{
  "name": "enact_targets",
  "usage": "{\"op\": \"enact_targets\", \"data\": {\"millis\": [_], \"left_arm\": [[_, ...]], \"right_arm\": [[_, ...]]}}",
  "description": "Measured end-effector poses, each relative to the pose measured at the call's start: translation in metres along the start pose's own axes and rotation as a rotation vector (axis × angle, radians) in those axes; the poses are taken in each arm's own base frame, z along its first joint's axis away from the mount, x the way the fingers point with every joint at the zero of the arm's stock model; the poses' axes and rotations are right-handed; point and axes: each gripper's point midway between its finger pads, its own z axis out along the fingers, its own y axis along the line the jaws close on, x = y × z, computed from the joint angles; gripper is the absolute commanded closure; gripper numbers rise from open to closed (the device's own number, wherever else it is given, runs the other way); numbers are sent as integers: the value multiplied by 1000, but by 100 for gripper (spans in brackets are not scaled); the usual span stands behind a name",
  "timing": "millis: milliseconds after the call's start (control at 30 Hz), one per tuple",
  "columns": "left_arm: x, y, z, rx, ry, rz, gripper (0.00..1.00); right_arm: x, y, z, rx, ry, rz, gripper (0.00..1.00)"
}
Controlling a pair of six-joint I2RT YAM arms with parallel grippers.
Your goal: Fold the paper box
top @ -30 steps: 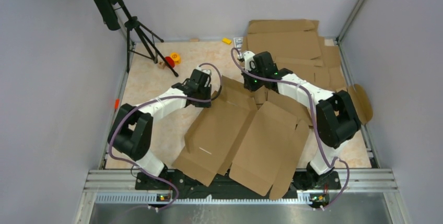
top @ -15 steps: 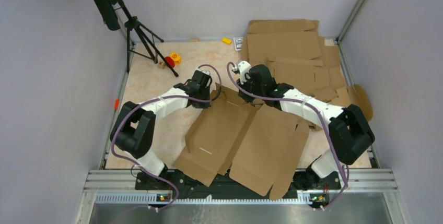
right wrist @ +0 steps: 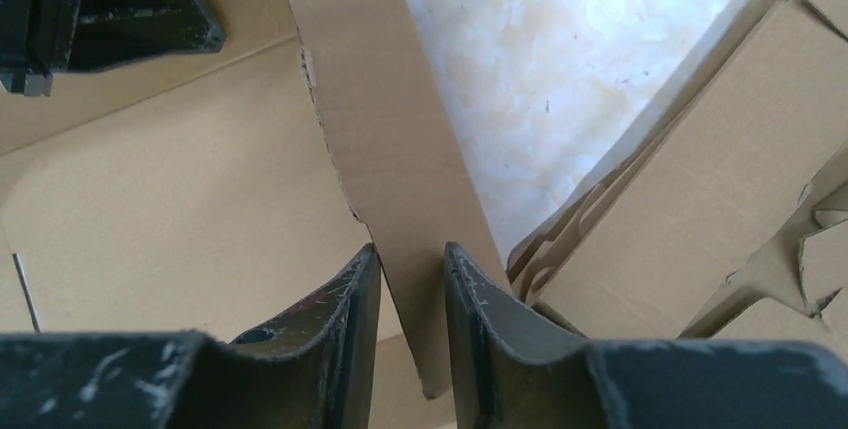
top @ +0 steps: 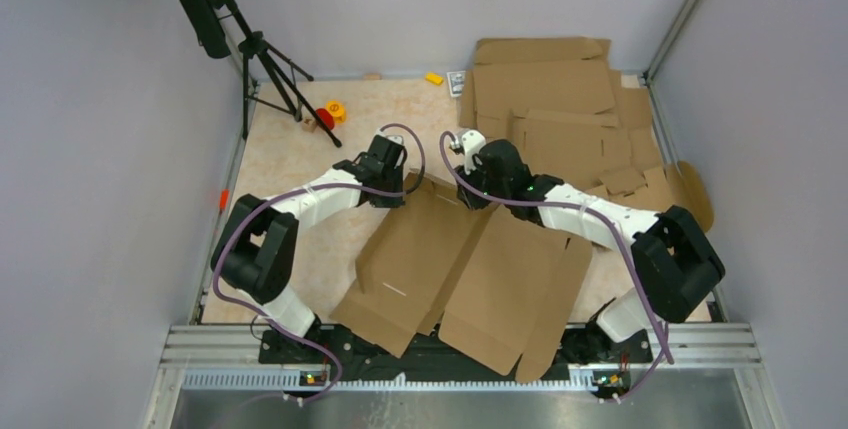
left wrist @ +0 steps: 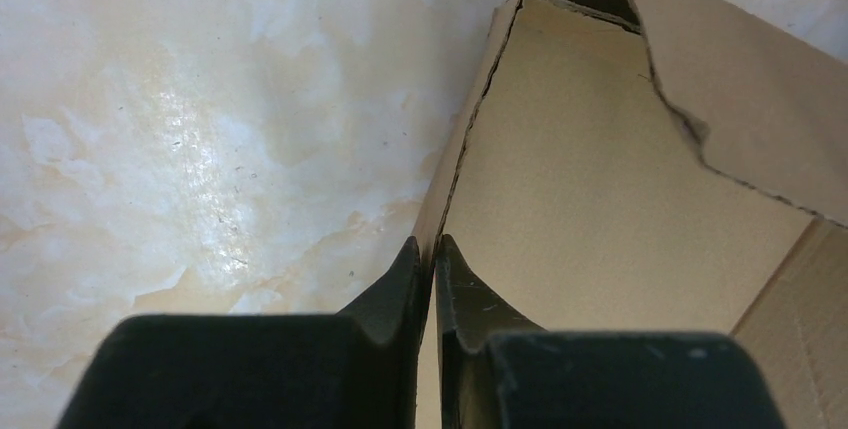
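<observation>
Left hand (left wrist: pixel 432 244) now clenched on the far edge of the paper box (top: pixel 470 259); right hand (right wrist: pixel 410 249) just parted.
Box lies spread open mid-desk (top: pixel 380 99), its far-left wall pinched and lifted. Right hand has moved a little toward the front and stands released over a narrow flap. Judgement: one wall is secured, and the neighbouring flap looks next to be gripped.

You get bright, even light from above; shadows soft. Glare patch on table (left wrist: pixel 190 119), left wrist view. Left pincer (left wrist: pixel 432 247) near lens, dark, slightly blurred.
</observation>
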Motion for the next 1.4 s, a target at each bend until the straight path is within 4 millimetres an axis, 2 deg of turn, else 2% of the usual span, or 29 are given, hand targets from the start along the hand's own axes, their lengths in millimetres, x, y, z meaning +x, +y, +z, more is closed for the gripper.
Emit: {"op": "enact_targets", "data": {"millis": [167, 300, 333, 533, 733, 833, 933, 967, 1100, 1167, 1267, 1333, 1400], "left_arm": [[1, -1, 0, 7, 2, 13, 92], [1, -2, 0, 12, 2, 22, 92], [1, -2, 0, 14, 3, 25, 92], [1, -4, 0, 26, 3, 30, 92], [0, -5, 0, 31, 1, 31, 91], [0, -6, 0, 32, 0, 31, 91], [0, -6, 0, 33, -1, 32, 91], [-1, -6, 0, 33, -1, 32, 91], [0, -6, 0, 35, 0, 32, 91], [0, -6, 0, 36, 0, 32, 91], [0, -7, 0, 37, 0, 31, 91], [0, -6, 0, 36, 0, 32, 91], [0, -6, 0, 36, 0, 32, 91]], "right_arm": [[6, 5, -1, -23, 18, 16, 66], [10, 9, -1, -43, 37, 27, 48], [12, 10, -2, -53, 44, 29, 46], [21, 19, 0, -102, 106, 44, 45], [25, 23, -3, -154, 128, 96, 50], [26, 17, -3, -162, 133, 135, 41], [24, 12, -2, -164, 135, 165, 39], [23, 11, -2, -161, 132, 172, 42], [20, 2, -3, -141, 130, 214, 71], [18, -6, -2, -122, 136, 247, 79], [14, -15, 5, -98, 155, 266, 85], [17, -17, 10, -92, 176, 267, 86], [23, -17, 12, -93, 199, 268, 82]]}}
